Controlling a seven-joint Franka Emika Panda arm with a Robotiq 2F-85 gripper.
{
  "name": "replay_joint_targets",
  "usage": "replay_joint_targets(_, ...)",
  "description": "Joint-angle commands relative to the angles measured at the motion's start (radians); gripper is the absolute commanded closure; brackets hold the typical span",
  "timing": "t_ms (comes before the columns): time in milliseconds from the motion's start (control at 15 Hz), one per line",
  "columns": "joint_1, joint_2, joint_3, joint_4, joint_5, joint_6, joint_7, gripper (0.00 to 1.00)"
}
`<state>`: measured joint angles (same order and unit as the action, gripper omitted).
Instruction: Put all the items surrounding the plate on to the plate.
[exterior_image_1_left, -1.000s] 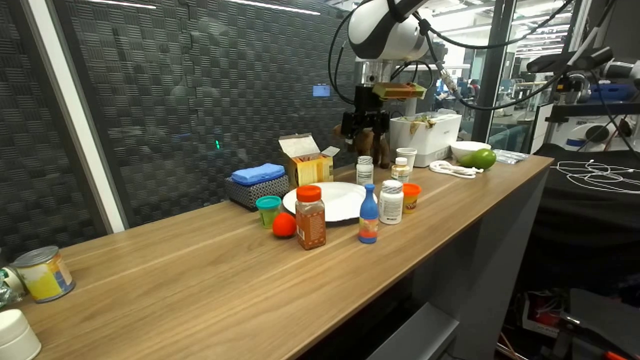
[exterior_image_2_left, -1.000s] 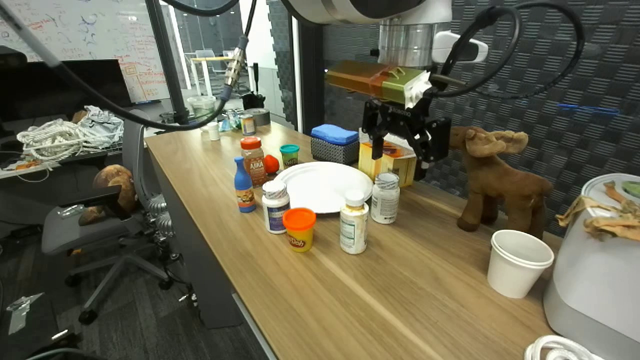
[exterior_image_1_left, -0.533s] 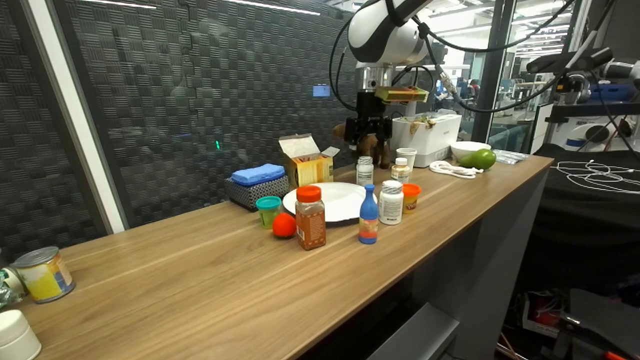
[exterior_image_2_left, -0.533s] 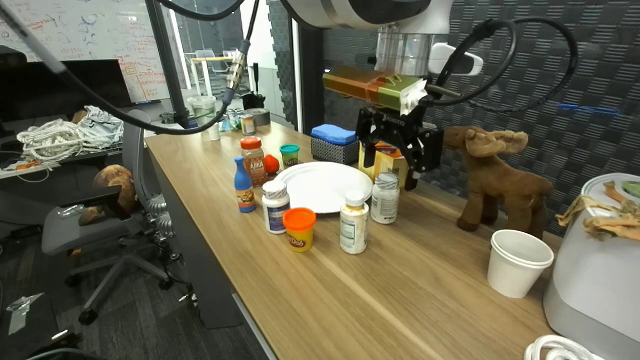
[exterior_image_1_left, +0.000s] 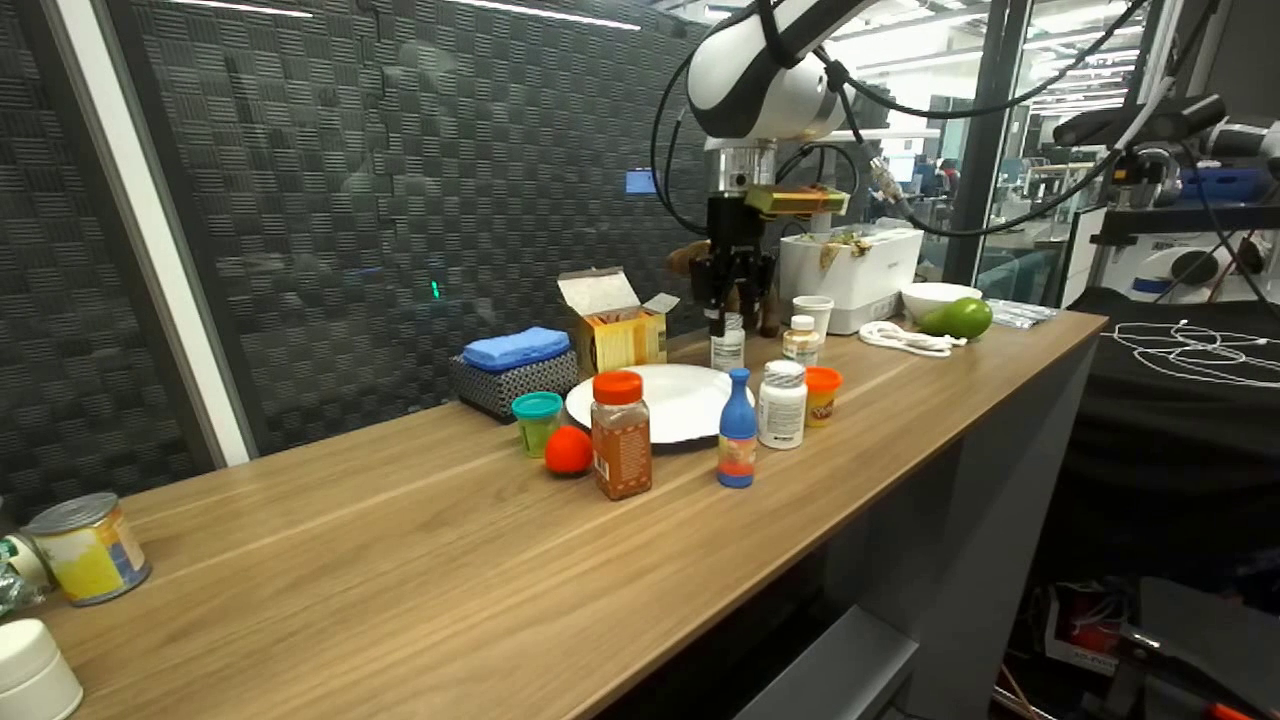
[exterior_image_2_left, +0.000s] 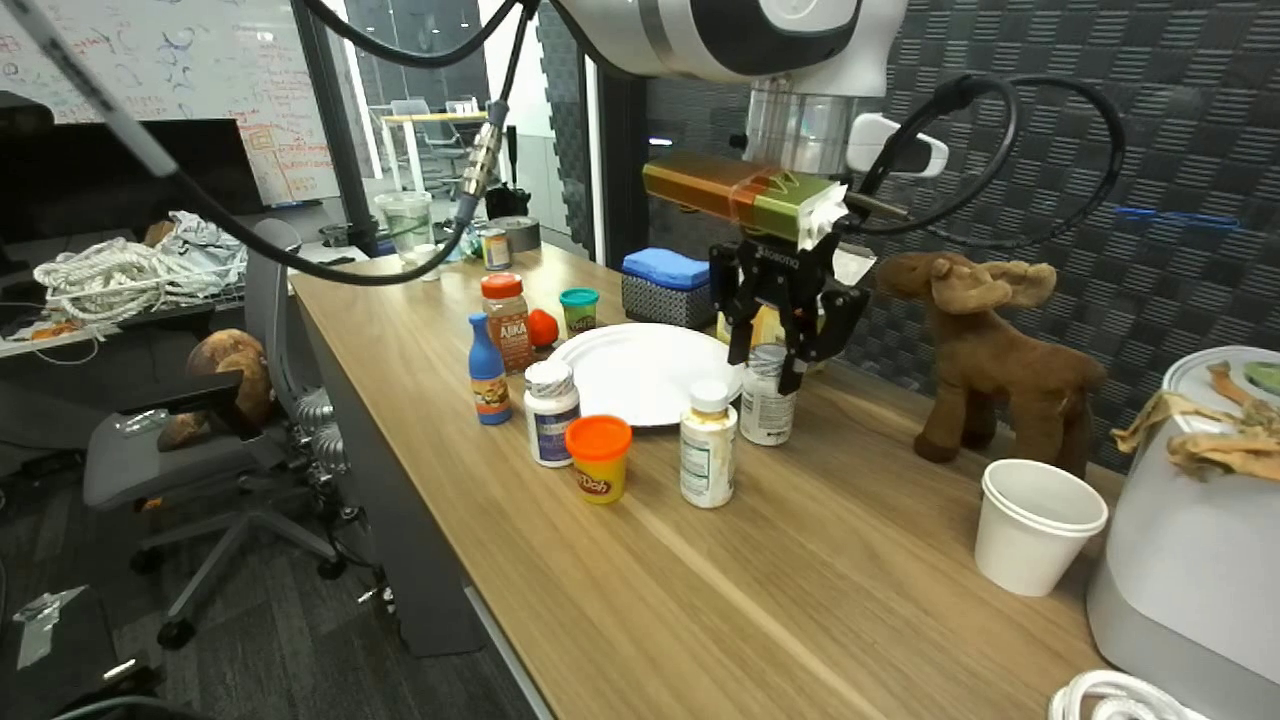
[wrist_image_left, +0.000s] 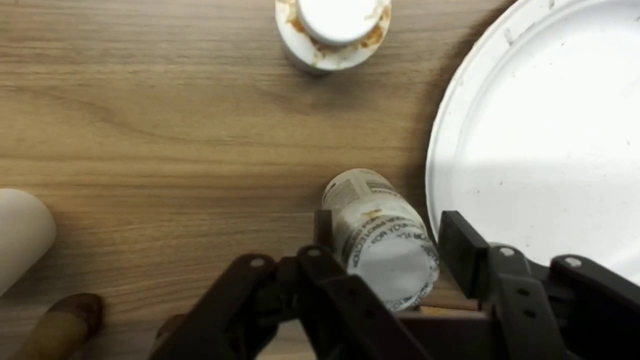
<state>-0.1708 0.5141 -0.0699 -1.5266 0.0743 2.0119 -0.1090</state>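
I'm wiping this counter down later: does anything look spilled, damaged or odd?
Yes. In the wrist view, the white bottle at the top is stained brown around its shoulder, perhaps from a leak. The plate is specked, with greyish rim marks. In an exterior view, withered plant-like scraps droop over the edge of the white container.

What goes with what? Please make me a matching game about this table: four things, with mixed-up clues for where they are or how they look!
Things:
1. the white bottle nearest the yellow box
2. the flat blue thing
3. the stuffed animal
4. the round red thing

Clues:
A. brown, standing on its legs
B. between the teal-lidded tub and the red-capped jar
C. between the jaws of the pincer
D. on top of the patterned box

Right pairs: 1-C, 2-D, 3-A, 4-B.
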Motion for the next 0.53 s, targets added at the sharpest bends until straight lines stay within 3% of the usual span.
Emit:
replay_joint_targets(0,0.004,0.004,-0.01,0.042,-0.029,-0.018,0.003,0.72)
replay_joint_targets(200,0.019,-0.01,-0.03,0.059,-0.08,-0.034,0.043,0.81)
replay_joint_targets(467,0.039,-0.026,-0.021,0.114,-0.117,-0.071,0.073,0.81)
